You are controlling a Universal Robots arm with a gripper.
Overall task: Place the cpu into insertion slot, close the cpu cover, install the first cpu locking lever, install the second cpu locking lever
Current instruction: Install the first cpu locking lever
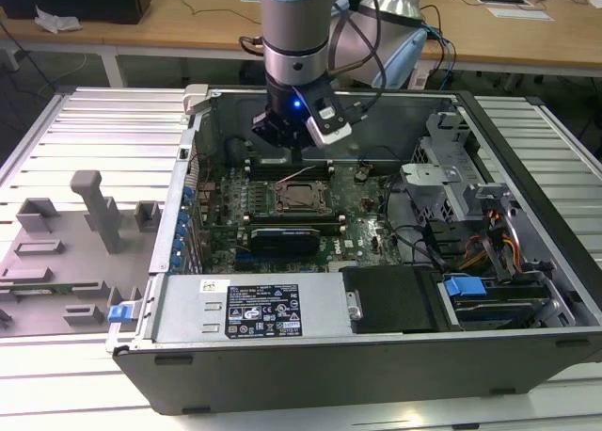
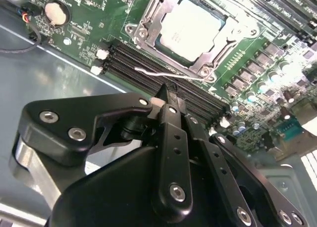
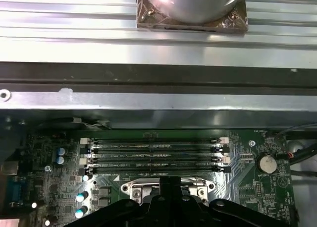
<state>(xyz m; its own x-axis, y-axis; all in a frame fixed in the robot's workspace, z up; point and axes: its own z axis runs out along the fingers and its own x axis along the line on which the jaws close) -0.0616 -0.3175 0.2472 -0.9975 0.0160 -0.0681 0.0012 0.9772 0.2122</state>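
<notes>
CPU (image 2: 190, 26) – where was it?
– In the slot (image 2: 210, 63) on the green board (image 2: 81, 33), cover (image 2: 148, 24) down around it.
– And the gripper (image 2: 166, 95)?
– Fingers pressed together, holding nothing, poised over the 4 memory slots (image 2: 143, 63) just beside the slot.

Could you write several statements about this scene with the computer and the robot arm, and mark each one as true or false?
1. The pale square metal cpu lies in the silver-rimmed square insertion slot. True.
2. The black gripper carries the cpu. False: the cpu lies in the slot, apart from the gripper.
3. The gripper hangs above the long black memory slots. True.
4. The grey metal computer case is shut by a side panel. False: it is open, and the green circuit board shows.
5. A round silver coin battery sits on the board. True.
</notes>
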